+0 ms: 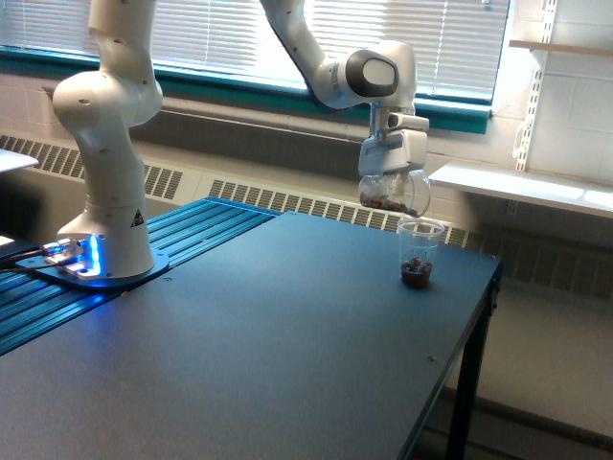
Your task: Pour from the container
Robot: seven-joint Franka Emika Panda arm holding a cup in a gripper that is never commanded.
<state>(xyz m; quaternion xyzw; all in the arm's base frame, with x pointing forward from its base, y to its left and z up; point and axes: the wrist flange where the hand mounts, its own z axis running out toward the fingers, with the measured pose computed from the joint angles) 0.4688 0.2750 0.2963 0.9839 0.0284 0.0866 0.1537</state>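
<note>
The container [394, 195], a clear rounded plastic vessel with brown bits in its bottom, hangs tilted in the air near the table's far right corner. My gripper [391, 171] is shut on it. Just below and to the exterior view's right stands the smaller tapered clear cup [419, 253] on the dark table [268, 335]. A layer of brown bits lies in that cup's bottom. The container's lower lip sits a little above the cup's rim.
The arm's white base [103, 220] stands on a blue-lit plate at the exterior view's left. The table's right edge [450, 383] drops off close to the cup. A white shelf [517, 187] and a window with blinds lie behind.
</note>
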